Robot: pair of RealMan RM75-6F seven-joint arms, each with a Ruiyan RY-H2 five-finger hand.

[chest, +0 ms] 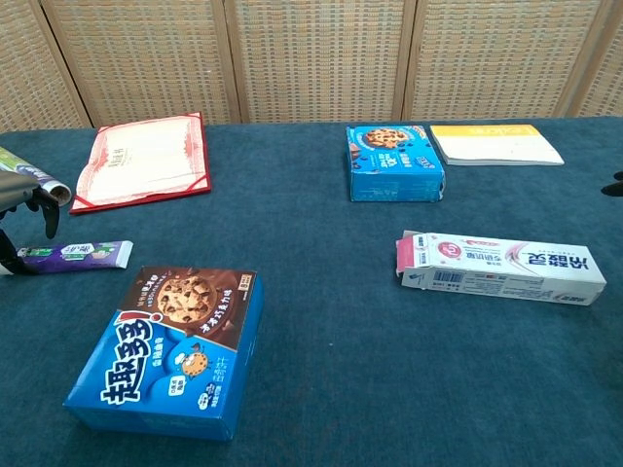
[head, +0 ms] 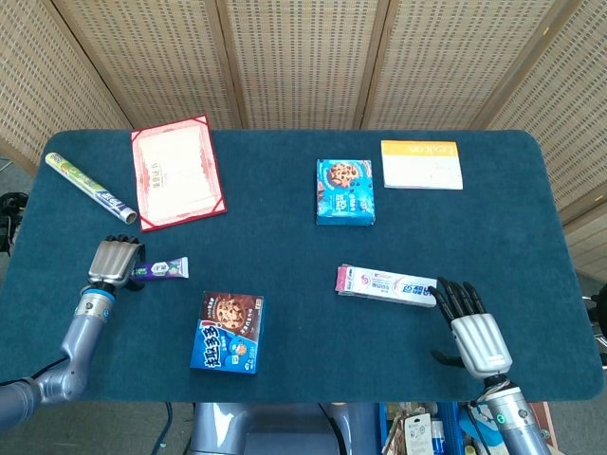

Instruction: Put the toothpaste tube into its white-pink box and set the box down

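One toothpaste tube (head: 159,271), flat on tabletop (head: 285,237), cap end under curled fingers of left robot hand (head: 114,262); grasp cannot be told. White-pink box (head: 387,284) lying apart, near flap open, interior unseen. Right robot hand (head: 471,327) spread, fingertips at box end, holding nothing.

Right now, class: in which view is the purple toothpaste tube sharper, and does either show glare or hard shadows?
Chest view: purple toothpaste tube is larger, print clearer; head view: tube small, text unreadable. Both: even light, no glare, only soft shadows on the blue tablecloth.
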